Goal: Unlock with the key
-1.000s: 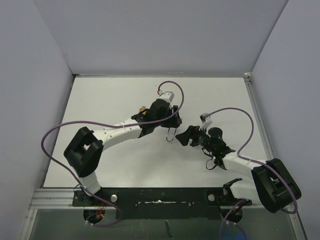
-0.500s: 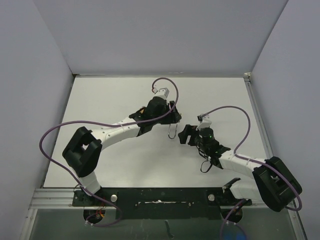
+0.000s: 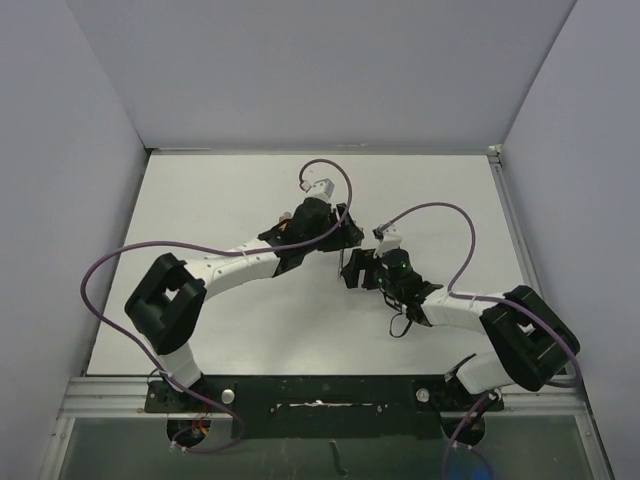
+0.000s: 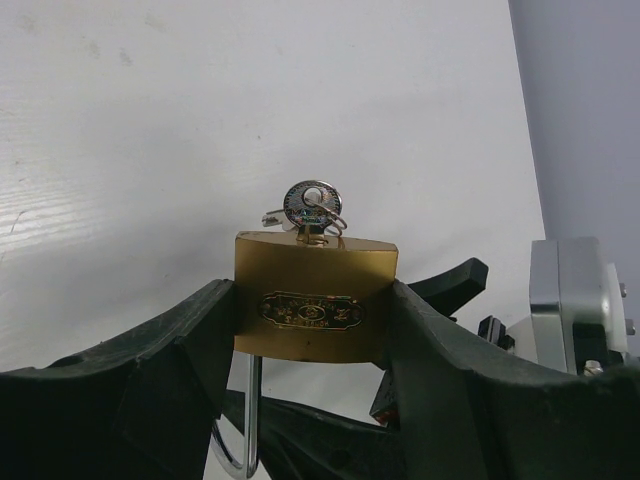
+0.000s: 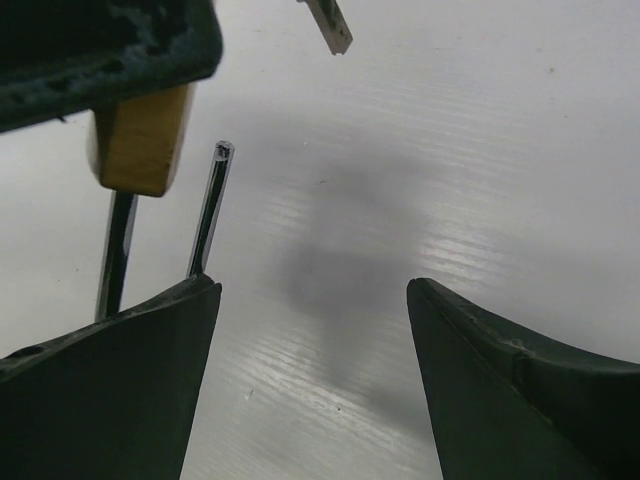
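Note:
My left gripper point(image 4: 312, 335) is shut on a brass padlock point(image 4: 315, 310), clamping its body between both fingers above the table. A silver key point(image 4: 310, 205) with a small ring sits in the keyhole on the padlock's far end. The steel shackle point(image 4: 250, 420) hangs from the near end. In the right wrist view the shackle point(image 5: 207, 215) has its free end out of the brass body point(image 5: 140, 145). My right gripper point(image 5: 312, 290) is open and empty, its left finger just by the shackle. In the top view the left gripper point(image 3: 335, 232) and the right gripper point(image 3: 356, 270) are close together at mid-table.
The white table point(image 3: 230, 200) is walled at the back and both sides. Purple cables point(image 3: 430, 212) loop over both arms. A black finger of the right gripper point(image 4: 450, 290) and its silver wrist part point(image 4: 570, 300) show at the right of the left wrist view.
My right gripper has moved slightly left and down, up close to the hanging shackle. The left gripper with the padlock has hardly shifted.

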